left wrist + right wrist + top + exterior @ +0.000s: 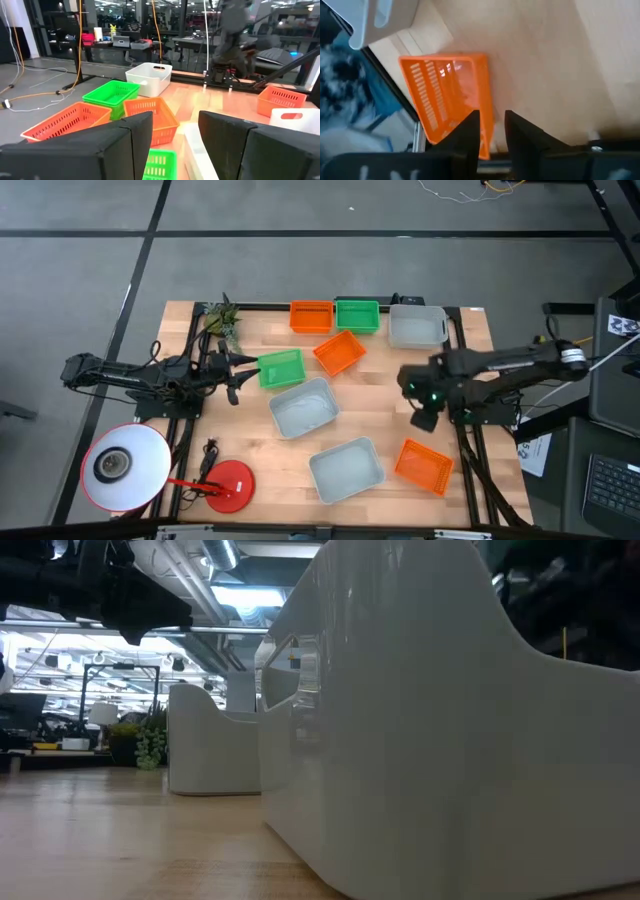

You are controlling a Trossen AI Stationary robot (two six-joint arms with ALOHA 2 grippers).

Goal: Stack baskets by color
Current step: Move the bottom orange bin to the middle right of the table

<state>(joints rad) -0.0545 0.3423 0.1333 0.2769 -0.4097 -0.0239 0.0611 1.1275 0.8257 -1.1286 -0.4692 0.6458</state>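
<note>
Here, you had slatted plastic baskets spread around the central pale grey basket (303, 407): a green basket (280, 368) just beside it, where your left gripper (232, 372) stood open and empty, and an orange basket (424, 464) farther off, under your right gripper (492, 127), its fingers slightly parted, holding nothing. No writing was readable.

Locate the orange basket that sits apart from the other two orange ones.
In the high view the lone orange basket sits at the table's front right corner, just right of a pale grey basket and below the right gripper.
</note>
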